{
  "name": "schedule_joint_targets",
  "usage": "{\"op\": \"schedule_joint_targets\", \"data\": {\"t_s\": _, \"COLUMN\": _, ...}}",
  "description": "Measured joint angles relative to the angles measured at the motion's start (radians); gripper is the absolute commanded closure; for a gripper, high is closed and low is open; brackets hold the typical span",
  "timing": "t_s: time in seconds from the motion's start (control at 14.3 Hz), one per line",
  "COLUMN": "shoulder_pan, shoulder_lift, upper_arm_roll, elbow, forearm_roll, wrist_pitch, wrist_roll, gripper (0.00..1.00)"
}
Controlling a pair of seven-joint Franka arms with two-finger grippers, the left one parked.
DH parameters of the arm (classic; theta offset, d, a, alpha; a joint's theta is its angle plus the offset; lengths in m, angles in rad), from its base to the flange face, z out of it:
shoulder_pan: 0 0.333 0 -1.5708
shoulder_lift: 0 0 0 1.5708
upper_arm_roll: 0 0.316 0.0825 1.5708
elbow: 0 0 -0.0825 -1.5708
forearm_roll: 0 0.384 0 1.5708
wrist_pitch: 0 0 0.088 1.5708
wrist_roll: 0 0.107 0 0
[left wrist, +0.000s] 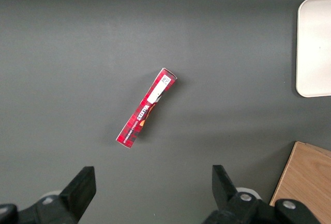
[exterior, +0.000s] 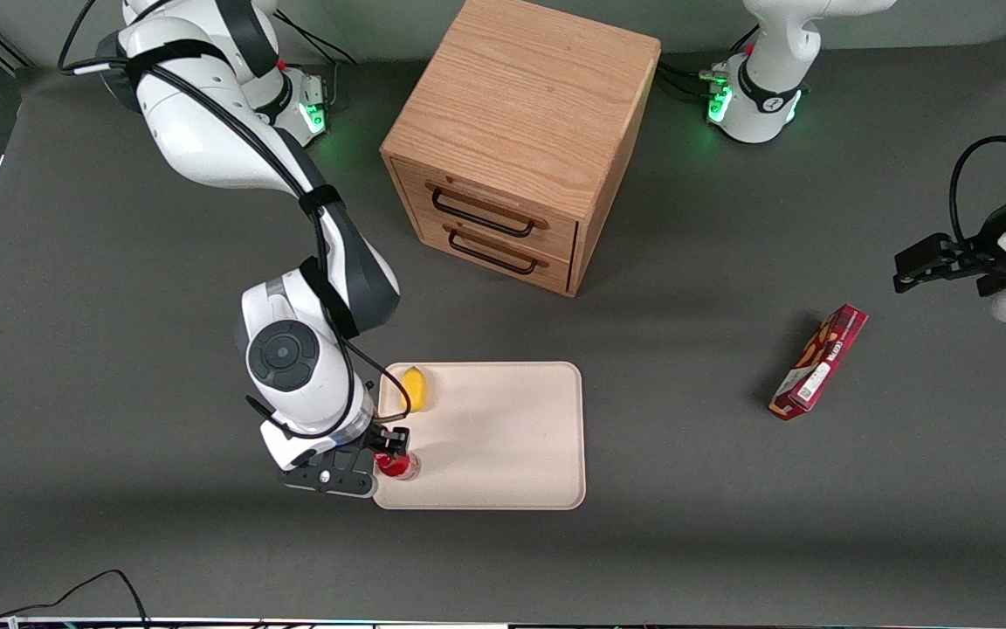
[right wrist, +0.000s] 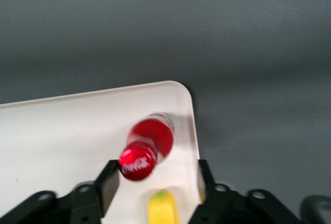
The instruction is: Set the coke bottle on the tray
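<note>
End effector: over the tray's corner nearest the front camera, at the working arm's end — fingers spread wide, with the bottle cap between them and a gap on each side; it grips nothing.
Coke bottle: stands on the tray just inside that corner, close to the rim; red cap with white script faces up toward the wrist camera.
Tray: cream, lies flat on the bench, nearer the front camera than the wooden drawer cabinet.
Yellow object: on the tray too — farther from the front camera than the bottle.
Red snack box: on the bench toward the parked arm's end, well apart from the tray.
</note>
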Motion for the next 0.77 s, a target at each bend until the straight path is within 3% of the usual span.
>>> {"op": "schedule_joint_targets", "data": {"t_s": 0.14, "shoulder_pan": -0.009, "shoulder_lift": -0.092, "upper_arm_roll": 0.000, "elbow": -0.060, "forearm_roll": 0.000, "wrist_pitch": -0.070, "wrist_roll": -0.022, "gripper": 0.00}}
{"op": "schedule_joint_targets", "data": {"t_s": 0.28, "shoulder_pan": -0.047, "shoulder_lift": -0.281, "upper_arm_roll": 0.003, "elbow": -0.224, "forearm_roll": 0.002, "wrist_pitch": -0.118, "wrist_roll": -0.097, "gripper": 0.00}}
{"op": "schedule_joint_targets", "data": {"t_s": 0.56, "shoulder_pan": -0.216, "shoulder_lift": -0.722, "upper_arm_roll": 0.007, "elbow": -0.581, "forearm_roll": 0.063, "wrist_pitch": -0.268, "wrist_roll": -0.400, "gripper": 0.00}}
{"op": "schedule_joint_targets", "data": {"t_s": 0.77, "shoulder_pan": -0.317, "shoulder_lift": -0.906, "upper_arm_roll": 0.005, "elbow": -0.677, "forearm_roll": 0.080, "wrist_pitch": -0.366, "wrist_roll": -0.508, "gripper": 0.00}}
